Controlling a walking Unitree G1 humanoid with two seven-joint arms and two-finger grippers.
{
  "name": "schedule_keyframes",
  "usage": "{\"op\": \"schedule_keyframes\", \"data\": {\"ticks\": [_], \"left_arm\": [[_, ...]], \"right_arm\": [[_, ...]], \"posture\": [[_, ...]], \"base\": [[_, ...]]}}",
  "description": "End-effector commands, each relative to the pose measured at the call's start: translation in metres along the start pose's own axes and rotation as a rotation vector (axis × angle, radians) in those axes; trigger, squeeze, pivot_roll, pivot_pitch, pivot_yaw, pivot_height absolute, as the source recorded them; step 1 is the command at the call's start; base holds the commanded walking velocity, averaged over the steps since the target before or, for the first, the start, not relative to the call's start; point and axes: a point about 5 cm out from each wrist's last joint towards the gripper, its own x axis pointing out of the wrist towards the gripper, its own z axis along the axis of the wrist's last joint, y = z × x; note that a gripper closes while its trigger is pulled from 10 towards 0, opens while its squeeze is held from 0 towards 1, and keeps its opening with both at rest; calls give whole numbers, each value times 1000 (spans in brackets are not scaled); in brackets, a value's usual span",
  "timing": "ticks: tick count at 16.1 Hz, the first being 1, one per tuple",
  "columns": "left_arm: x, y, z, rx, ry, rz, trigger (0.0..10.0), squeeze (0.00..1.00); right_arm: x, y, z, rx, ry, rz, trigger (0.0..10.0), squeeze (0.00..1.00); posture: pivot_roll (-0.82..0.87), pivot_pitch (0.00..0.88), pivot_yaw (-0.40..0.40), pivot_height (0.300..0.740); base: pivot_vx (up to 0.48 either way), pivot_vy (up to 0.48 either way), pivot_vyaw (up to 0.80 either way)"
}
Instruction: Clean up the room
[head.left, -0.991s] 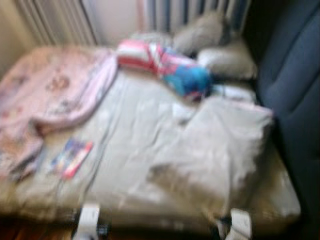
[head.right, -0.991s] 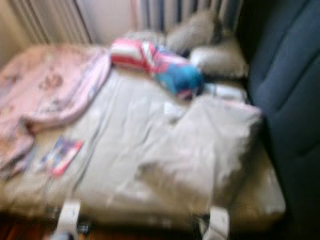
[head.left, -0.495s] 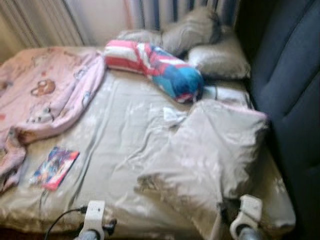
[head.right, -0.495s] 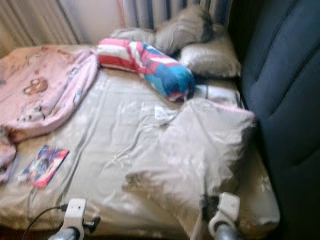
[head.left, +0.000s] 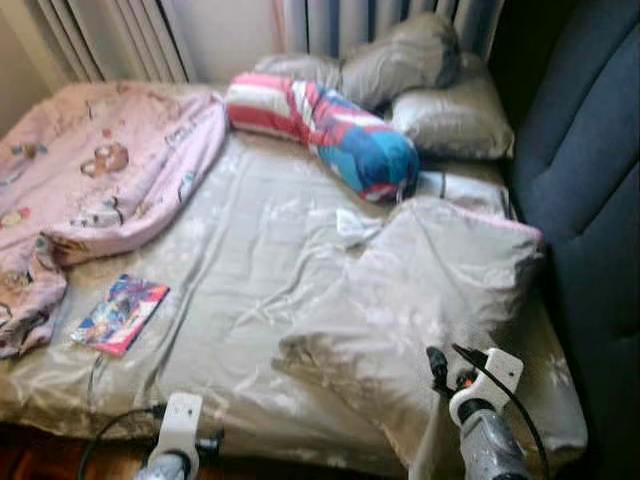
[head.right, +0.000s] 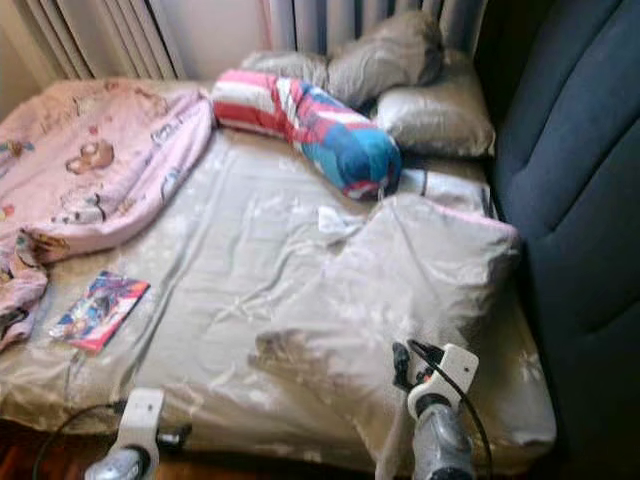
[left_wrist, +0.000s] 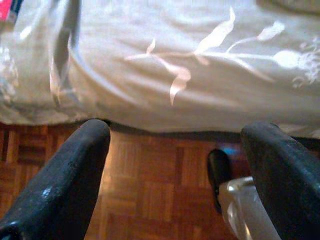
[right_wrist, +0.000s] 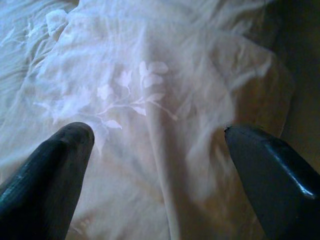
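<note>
Right hand (right_wrist: 155, 145) spread wide above the crumpled beige pillow (head.left: 430, 300), lower right of frame.
Left hand (left_wrist: 175, 145) likewise spread at the bed's (head.left: 240, 250) foot; pink blanket (head.left: 100, 170) upper left, comic book (head.left: 120, 314) beneath it.

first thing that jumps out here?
The striped red, white and blue bolster, lying across the head of the bed below the grey pillows. Next, the pink blanket bunched on the bed's left side, with a bright book on the sheet near it. The right gripper, fingers apart, hangs over the beige pillow.
</note>
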Motion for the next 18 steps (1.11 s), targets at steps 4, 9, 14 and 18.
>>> {"op": "schedule_keyframes", "data": {"ticks": [4, 9, 14, 18], "left_arm": [[6, 1, 38, 17, -173, -32, 10000, 0], [10, -12, 90, -23, -392, -72, 10000, 0], [8, -29, 108, -84, -481, -117, 10000, 0], [2, -19, 112, -75, -542, -114, 10000, 0]], "right_arm": [[1, 10, -3, 6, 13, 30, 10000, 1000], [2, 9, 1, -89, -1, 20, 10000, 0], [0, 11, -1, -133, -7, 55, 10000, 0], [-4, 4, -12, 22, 19, -34, 10000, 0]], "posture": [[151, 204, 43, 740], [139, 214, 30, 740], [131, 216, 16, 740], [168, 236, 27, 740]], "base": [[0, 0, 0], [0, 0, 0], [0, 0, 0], [0, 0, 0]]}}
